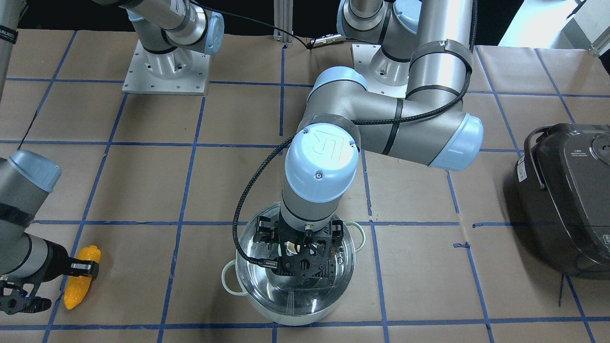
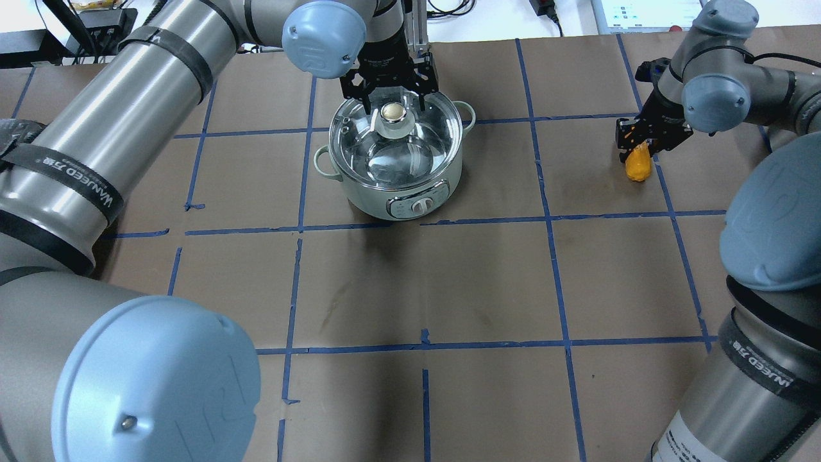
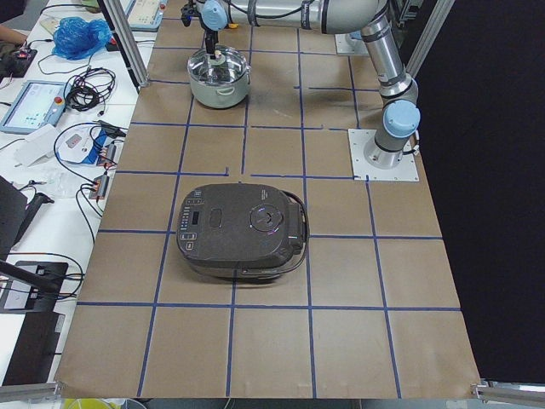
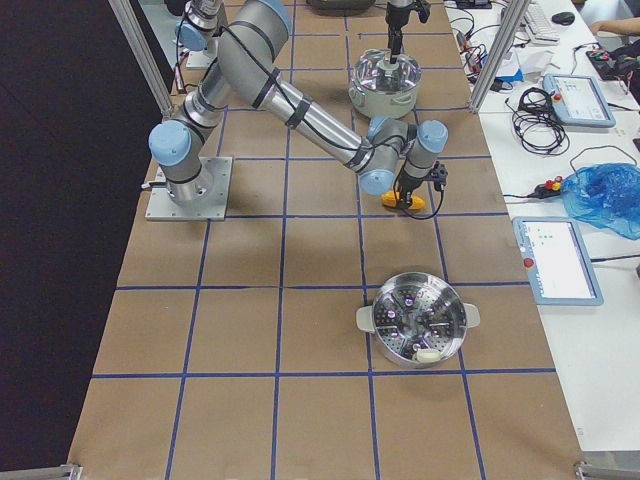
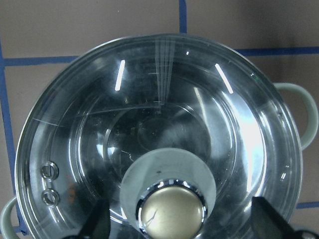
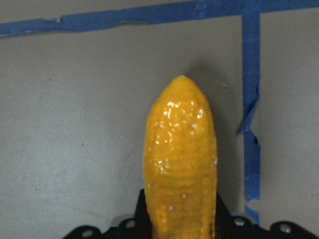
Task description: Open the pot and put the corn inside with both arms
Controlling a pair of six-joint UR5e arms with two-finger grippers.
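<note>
The left gripper (image 2: 396, 109) hangs over the pot (image 2: 359, 186), its fingers spread wide on either side of the lid knob (image 5: 172, 211) and not yet pinching it. It should close squarely on the knob, then lift the glass lid (image 5: 149, 99) straight up past the rim. The right gripper (image 1: 82, 268) appears clamped on the corn (image 6: 182, 159), which lies on the table (image 2: 449, 289) well apart from the pot. Only taped paper shows between them. The rice cooker (image 1: 567, 190) sits to one side of the pot.

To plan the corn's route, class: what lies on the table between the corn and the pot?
Nothing stands there. The overhead view shows only bare brown table crossed by a blue tape line between the corn and the pot.
</note>
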